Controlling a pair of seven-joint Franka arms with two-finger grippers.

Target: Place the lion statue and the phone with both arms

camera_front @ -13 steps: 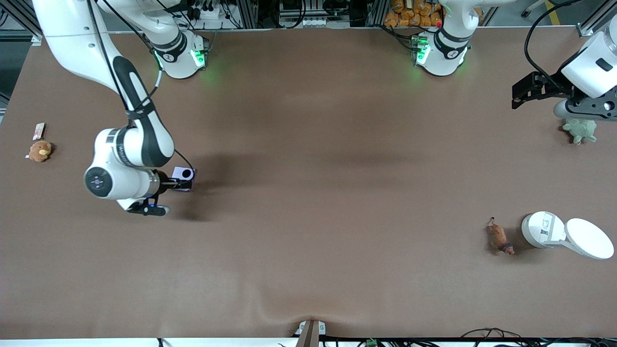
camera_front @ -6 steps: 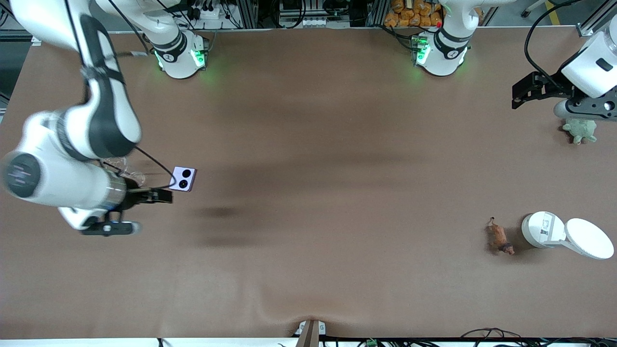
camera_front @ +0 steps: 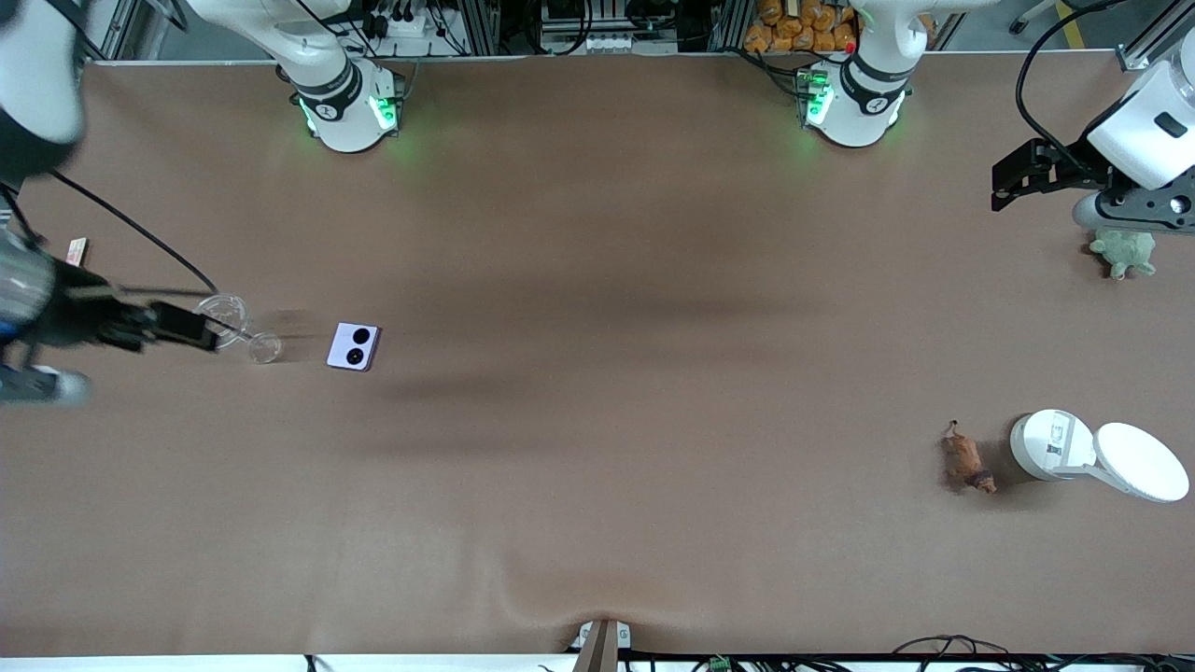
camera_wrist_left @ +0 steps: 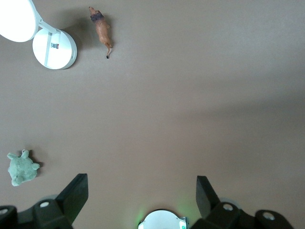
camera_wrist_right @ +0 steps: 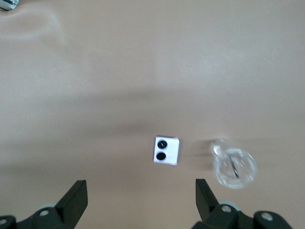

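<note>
Right gripper [camera_front: 177, 322] withdrawn toward the right arm's end of the table, fingers spread and empty, up over the clear glass [camera_front: 224, 311]; a second ago it sat at the phone. Phone [camera_front: 354, 346] lying flat on the table [camera_front: 597, 280], unmoved. Lion statue [camera_front: 966, 461] unmoved beside white desk lamp [camera_front: 1052, 444]. Left gripper [camera_front: 1013, 179] waiting, released, near green plush [camera_front: 1124, 251].

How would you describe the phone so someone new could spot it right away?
Look toward the right arm's end of the table. The phone lies flat there beside a clear glass, apart from it. It is the only pale lavender square, with two black circles on its face.
</note>
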